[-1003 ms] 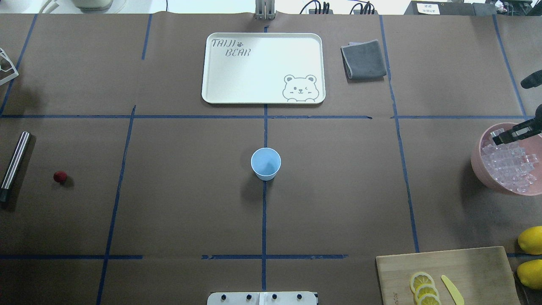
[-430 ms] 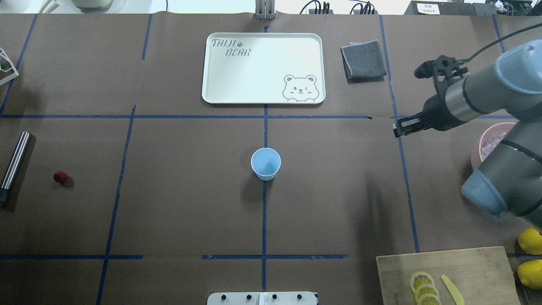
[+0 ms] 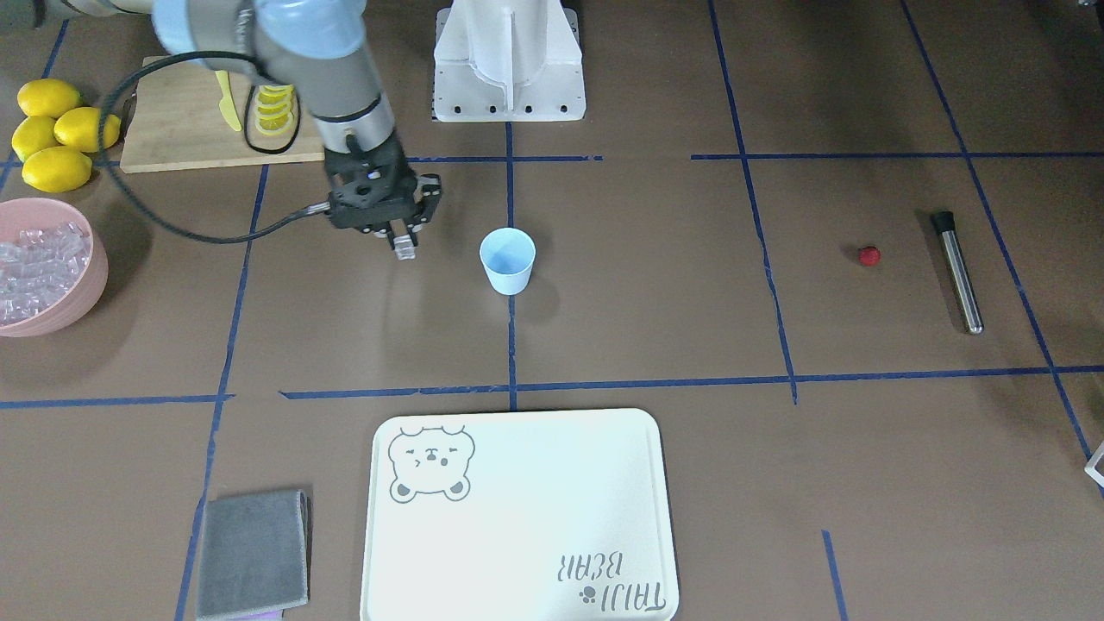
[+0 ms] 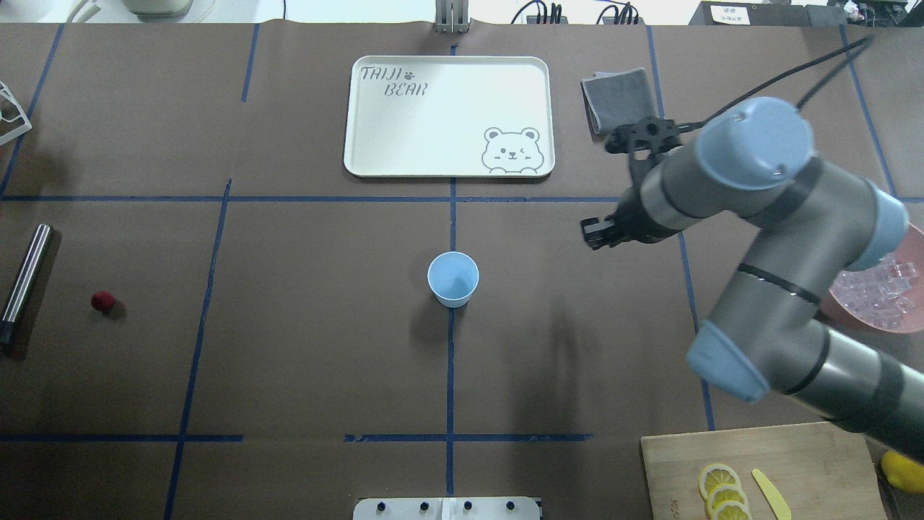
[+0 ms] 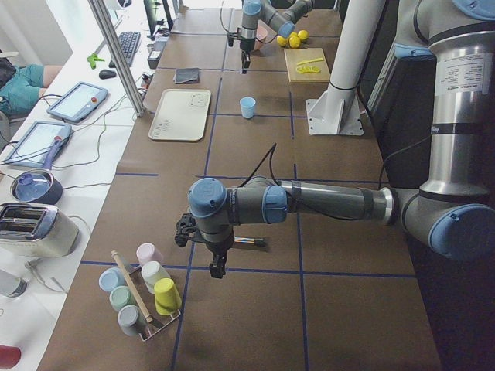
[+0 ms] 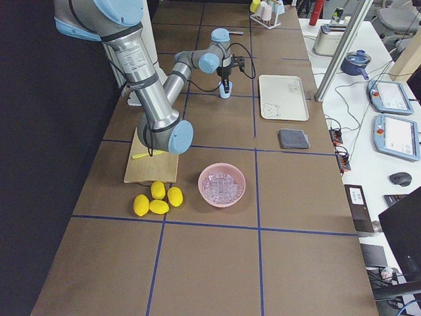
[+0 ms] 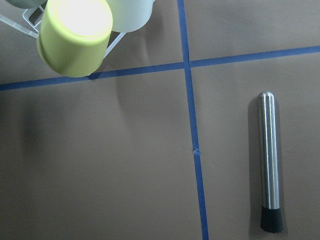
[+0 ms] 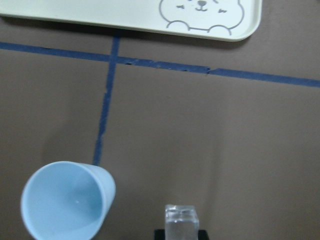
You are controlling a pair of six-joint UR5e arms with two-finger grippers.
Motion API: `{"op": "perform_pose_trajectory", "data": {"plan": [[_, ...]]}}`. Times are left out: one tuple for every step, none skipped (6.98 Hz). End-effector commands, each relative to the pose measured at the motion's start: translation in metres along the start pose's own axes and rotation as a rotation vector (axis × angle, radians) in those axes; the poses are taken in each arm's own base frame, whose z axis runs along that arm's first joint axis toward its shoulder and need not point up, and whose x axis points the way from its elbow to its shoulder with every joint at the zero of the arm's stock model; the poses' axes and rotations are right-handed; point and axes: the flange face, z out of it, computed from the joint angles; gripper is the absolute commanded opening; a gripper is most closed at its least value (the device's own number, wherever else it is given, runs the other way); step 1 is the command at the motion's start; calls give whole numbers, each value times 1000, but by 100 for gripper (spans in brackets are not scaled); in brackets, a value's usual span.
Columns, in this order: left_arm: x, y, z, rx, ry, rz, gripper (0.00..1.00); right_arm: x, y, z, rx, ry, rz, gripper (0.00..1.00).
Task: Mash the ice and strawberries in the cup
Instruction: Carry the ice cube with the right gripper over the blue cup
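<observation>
The light blue cup (image 4: pixel 453 278) stands upright at the table's centre, and its inside looks bare in the right wrist view (image 8: pixel 67 200). My right gripper (image 4: pixel 593 235) (image 3: pixel 404 250) hangs above the table to the cup's right, shut on one clear ice cube (image 8: pixel 181 220); the front view shows it beside the cup. More ice (image 4: pixel 877 292) fills the pink bowl (image 3: pixel 52 323). The red strawberry (image 4: pixel 102 301) lies far left. My left gripper (image 5: pixel 216 270) shows only in the left side view, above the table next to the cup rack; I cannot tell its state.
A steel muddler (image 4: pixel 25 282) lies left of the strawberry. A cream bear tray (image 4: pixel 361 162) and a grey cloth (image 4: pixel 613 94) sit at the back. A cutting board (image 4: pixel 808 455) with lemon slices, whole lemons (image 3: pixel 52 129), and a rack of cups (image 5: pixel 143 297) stand at the edges.
My right arm has swung left from over the pink bowl toward the cup, carrying an ice cube. Nothing else moved.
</observation>
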Motion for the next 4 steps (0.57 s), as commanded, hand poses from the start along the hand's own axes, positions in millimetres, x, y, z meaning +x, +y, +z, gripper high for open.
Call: {"op": "perform_pose_trajectory", "data": {"plan": [[0,-1,1,-2,0,0,100,-82,21,11,16,28,41,6],[0,0,1,-3,0,-1,100,-96,18,20,10,44,51,6],[0,0,1,-3,0,-1,100,-96,18,23,10,47,52,6],[0,0,1,-4,1,-2,100,-95,15,27,29,63,52,7]]}}
